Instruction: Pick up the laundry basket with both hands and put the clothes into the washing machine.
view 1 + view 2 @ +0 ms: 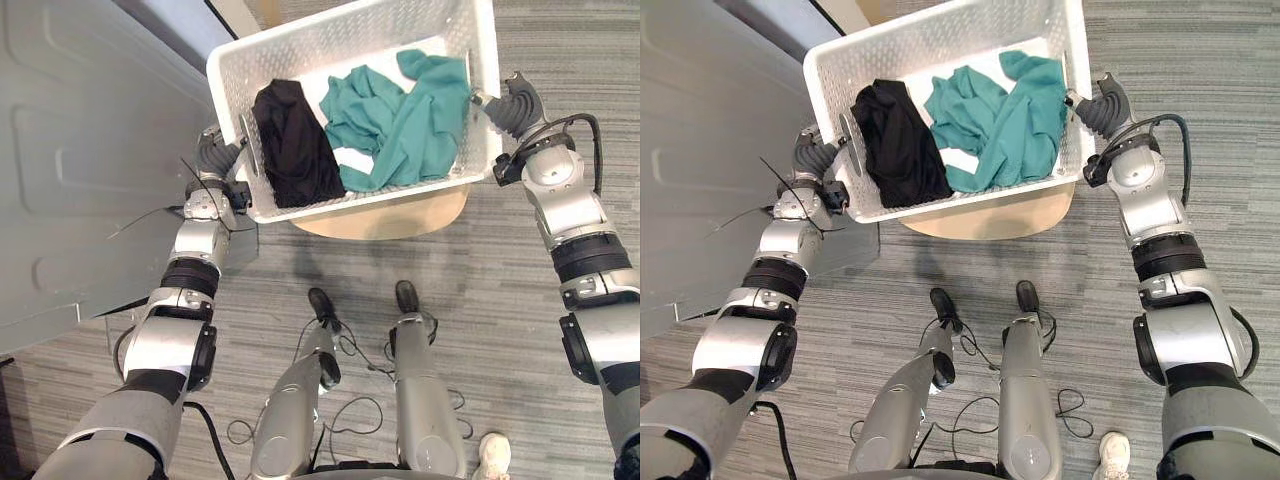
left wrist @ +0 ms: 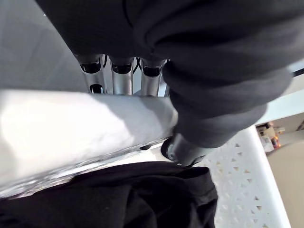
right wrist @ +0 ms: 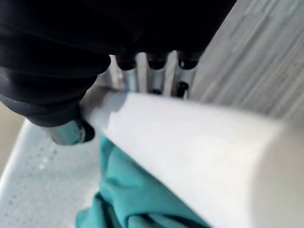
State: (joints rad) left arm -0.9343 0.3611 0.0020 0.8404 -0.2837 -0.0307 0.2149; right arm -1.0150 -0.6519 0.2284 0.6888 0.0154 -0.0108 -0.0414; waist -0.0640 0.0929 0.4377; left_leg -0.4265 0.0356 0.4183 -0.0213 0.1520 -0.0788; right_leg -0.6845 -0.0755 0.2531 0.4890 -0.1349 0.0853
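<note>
A white perforated laundry basket [image 1: 300, 45] is held between both hands over a wooden chair. Inside it, a black garment [image 1: 295, 140] lies at the left and a teal garment [image 1: 400, 115] at the right. My left hand [image 1: 215, 150] grips the basket's left rim. In the left wrist view its fingers [image 2: 121, 80] run under the rim [image 2: 71, 128], with its thumb over the rim above the black garment [image 2: 118, 194]. My right hand [image 1: 515, 100] grips the right rim [image 3: 190, 137], fingers [image 3: 156, 76] beneath it, beside the teal garment [image 3: 137, 194].
The wooden chair [image 1: 390, 215] sits under the basket's near edge. A large grey machine panel [image 1: 70, 170] stands along the left, close to my left arm. A person's white shoe [image 1: 492, 455] is at the lower right on the striped carpet.
</note>
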